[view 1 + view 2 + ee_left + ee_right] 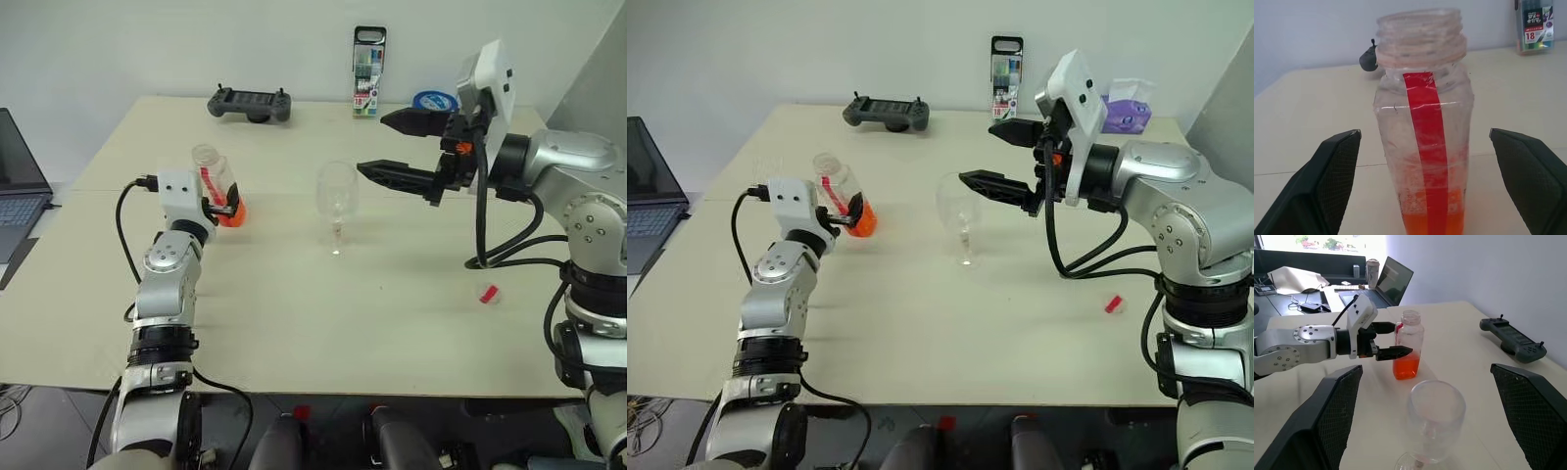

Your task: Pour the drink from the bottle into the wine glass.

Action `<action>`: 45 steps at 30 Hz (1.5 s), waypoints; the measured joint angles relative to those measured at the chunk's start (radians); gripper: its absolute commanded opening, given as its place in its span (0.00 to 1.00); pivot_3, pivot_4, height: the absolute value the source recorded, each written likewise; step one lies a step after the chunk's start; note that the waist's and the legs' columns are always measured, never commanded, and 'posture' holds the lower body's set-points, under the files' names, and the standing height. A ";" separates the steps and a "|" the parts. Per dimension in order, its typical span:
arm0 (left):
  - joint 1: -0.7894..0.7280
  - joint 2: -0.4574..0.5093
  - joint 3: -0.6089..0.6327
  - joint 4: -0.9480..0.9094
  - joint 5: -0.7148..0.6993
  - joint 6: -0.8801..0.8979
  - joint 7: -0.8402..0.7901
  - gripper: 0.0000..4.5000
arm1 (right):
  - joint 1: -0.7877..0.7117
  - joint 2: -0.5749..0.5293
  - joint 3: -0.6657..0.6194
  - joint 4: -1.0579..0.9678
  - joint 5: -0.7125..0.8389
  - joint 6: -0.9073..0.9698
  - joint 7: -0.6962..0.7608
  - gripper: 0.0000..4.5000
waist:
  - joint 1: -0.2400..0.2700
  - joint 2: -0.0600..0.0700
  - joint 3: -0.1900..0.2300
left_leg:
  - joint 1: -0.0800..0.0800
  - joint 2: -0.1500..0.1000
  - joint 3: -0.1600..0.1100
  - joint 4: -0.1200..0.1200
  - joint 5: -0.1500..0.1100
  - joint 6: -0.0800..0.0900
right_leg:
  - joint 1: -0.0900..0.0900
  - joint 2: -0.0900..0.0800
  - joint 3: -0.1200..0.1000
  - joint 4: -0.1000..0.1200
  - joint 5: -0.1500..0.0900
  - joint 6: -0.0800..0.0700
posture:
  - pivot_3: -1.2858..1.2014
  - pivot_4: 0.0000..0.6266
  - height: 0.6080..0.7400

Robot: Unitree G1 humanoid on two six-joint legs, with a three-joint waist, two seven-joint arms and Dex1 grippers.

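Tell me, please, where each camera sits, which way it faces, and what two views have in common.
Head views: the two eyes look forward and down over both arms at the table, with the wine glass in the middle.
Left wrist view: looks along the open left pincer at the uncapped bottle between its fingers.
Right wrist view: looks along the open right pincer over the wine glass toward the left arm.
Shared: both wrist views show the bottle and the black controller.

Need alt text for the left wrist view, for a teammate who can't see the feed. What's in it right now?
An uncapped clear bottle with a red label strip stands between the left claw's two open black fingers, neither touching it. A little orange-red drink sits at its bottom. Behind, on the beige table, are a dark controller and a pack of pens.
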 measured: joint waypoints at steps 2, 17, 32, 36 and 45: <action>-0.051 0.000 -0.001 0.079 0.008 -0.043 -0.002 1.00 | 0.000 0.000 0.003 0.006 0.000 -0.004 -0.005 0.99 | 0.000 0.000 0.000 | -0.002 0.000 0.000 0.000 0.000 0.000 | -0.002 0.000 0.000 0.000 0.000 0.000 | 0.52 0.24 1.00; -0.188 0.002 -0.039 0.389 0.053 -0.279 -0.040 0.45 | 0.009 -0.006 0.009 -0.040 0.000 -0.001 -0.039 1.00 | 0.000 0.000 0.000 | -0.002 -0.001 0.002 0.000 0.000 0.000 | -0.002 -0.002 0.000 0.000 0.000 0.000 | 0.52 0.24 1.00; -0.392 0.017 -0.208 0.359 0.118 -0.408 -0.284 0.37 | 0.552 -0.007 -0.096 -0.525 0.046 0.096 -0.302 1.00 | 0.017 -0.001 0.000 | -0.002 -0.003 0.004 0.002 0.000 0.000 | -0.002 -0.002 0.002 0.002 0.000 0.001 | 0.52 0.24 1.00; -0.405 0.085 -0.272 0.425 0.219 -0.557 -0.300 0.37 | 0.627 0.048 -0.039 -0.573 -0.011 0.062 -0.393 1.00 | -0.007 -0.001 0.000 | 0.000 -0.002 0.005 0.005 0.000 0.001 | -0.003 0.000 0.003 0.010 0.000 0.002 | 0.52 0.24 1.00; -0.497 0.149 -0.387 0.565 0.428 -0.902 -0.210 0.36 | 0.651 0.083 0.061 -0.575 -0.118 0.000 -0.467 1.00 | -0.005 -0.001 0.000 | -0.001 0.000 0.004 0.015 0.000 0.001 | -0.001 0.010 0.002 0.015 -0.002 0.004 | 0.52 0.24 1.00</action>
